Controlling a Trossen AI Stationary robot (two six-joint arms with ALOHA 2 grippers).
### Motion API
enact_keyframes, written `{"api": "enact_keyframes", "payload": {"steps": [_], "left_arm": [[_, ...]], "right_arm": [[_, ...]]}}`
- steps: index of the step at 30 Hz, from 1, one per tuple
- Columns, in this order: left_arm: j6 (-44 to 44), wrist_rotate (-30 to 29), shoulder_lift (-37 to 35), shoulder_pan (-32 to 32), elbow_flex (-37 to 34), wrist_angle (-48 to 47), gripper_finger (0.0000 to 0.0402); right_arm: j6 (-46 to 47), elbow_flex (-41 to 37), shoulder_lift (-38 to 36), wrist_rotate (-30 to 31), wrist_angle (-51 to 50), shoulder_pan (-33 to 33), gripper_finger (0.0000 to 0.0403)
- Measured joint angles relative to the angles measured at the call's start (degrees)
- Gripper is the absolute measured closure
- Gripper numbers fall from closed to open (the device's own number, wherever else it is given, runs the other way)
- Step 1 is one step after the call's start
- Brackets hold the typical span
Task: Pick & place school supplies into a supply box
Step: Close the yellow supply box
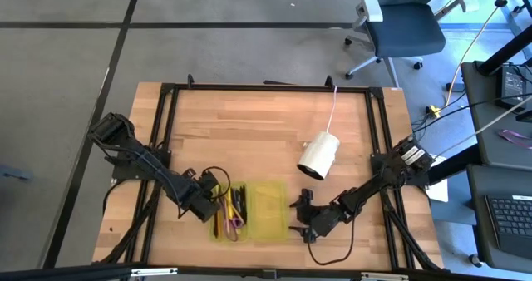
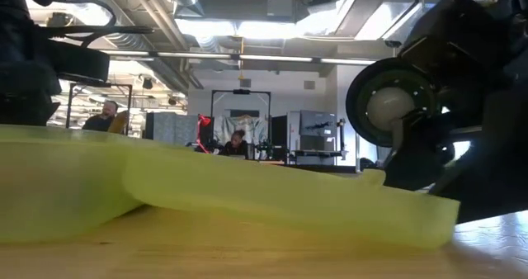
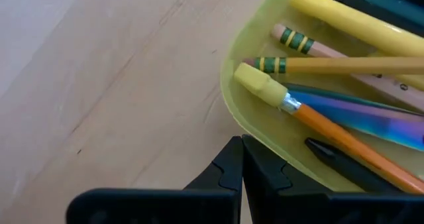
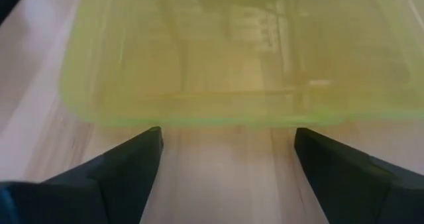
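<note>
The supply box is a shallow translucent yellow-green tray lying flat on the wood near the table's near edge. It fills the foreground of the low view. Its left half holds the school supplies: an orange pencil with an eraser, a yellow marker, striped pencils, a black pen and a purple-blue piece. Its right half is bare. My left gripper is shut at the box's left end. My right gripper is open just off the box's right end and touches nothing. My left gripper's shut fingertips lie low against the outside of the box's rounded corner wall, pointing steeply down. Whether they touch the wall, I cannot tell.
A white cylinder on a pink cord lies on the table behind the right gripper. Black frame rails run along the table's left, right and far sides. Bare wood lies between the box and the far rail. An office chair stands beyond the table.
</note>
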Motion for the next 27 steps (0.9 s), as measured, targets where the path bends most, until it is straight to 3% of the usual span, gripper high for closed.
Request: {"api": "enact_keyframes", "payload": {"steps": [11,27], "left_arm": [[0.0,1.61,0.0,1.02,0.0,0.66,0.0398],[1.09,4.75,-0.02,1.27,0.02,1.45,0.0398]], "right_arm": [[-6.75,-0.45,1.91,1.23,11.9,-1.31,0.0052],[-4.7,-0.42,1.78,2.47,13.76,-2.0,0.0051]]}}
